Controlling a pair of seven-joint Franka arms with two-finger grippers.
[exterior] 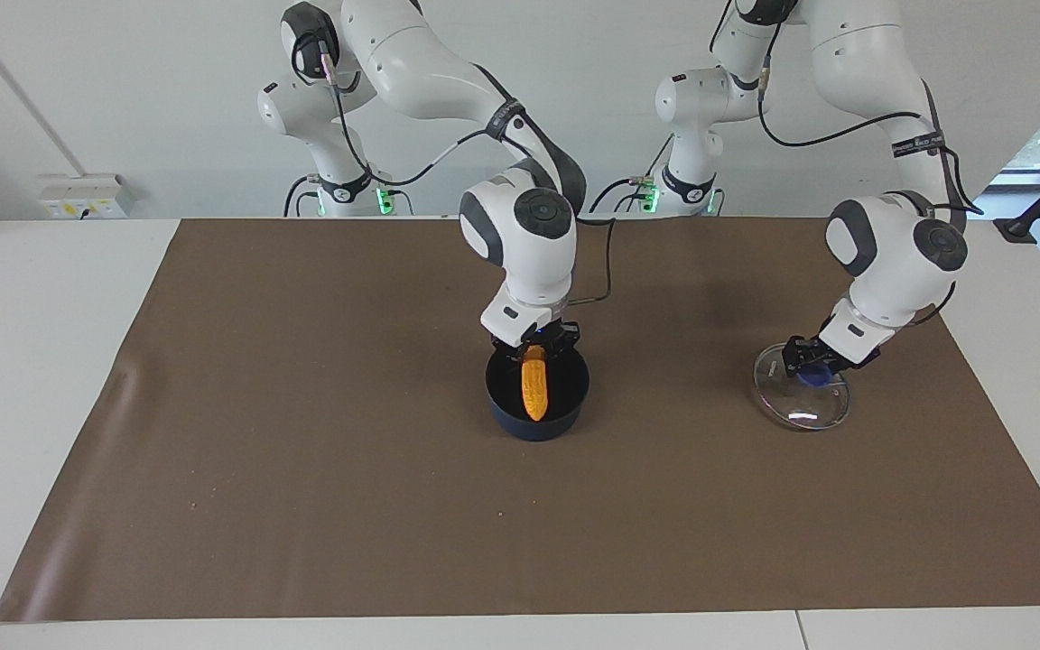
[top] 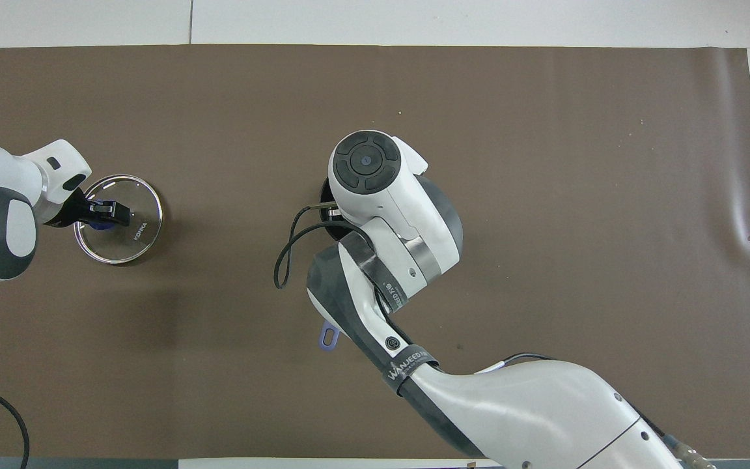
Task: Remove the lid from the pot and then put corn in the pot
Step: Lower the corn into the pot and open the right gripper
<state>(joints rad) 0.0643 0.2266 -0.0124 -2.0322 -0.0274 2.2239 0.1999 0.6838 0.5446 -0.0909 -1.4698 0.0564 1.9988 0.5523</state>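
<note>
The dark navy pot (exterior: 506, 411) stands in the middle of the brown mat. My right gripper (exterior: 535, 348) is over it, shut on the upper end of the orange-yellow corn (exterior: 534, 386), which hangs point-down into the pot. In the overhead view my right arm hides the corn and most of the pot; only the handle's end (top: 328, 339) shows. The glass lid (exterior: 795, 411) lies on the mat toward the left arm's end, also seen in the overhead view (top: 129, 236). My left gripper (exterior: 812, 368) is low over it, shut around its blue knob (top: 97, 225).
The brown mat (exterior: 303, 451) covers most of the white table. The pot's handle points toward the robots, under the right arm.
</note>
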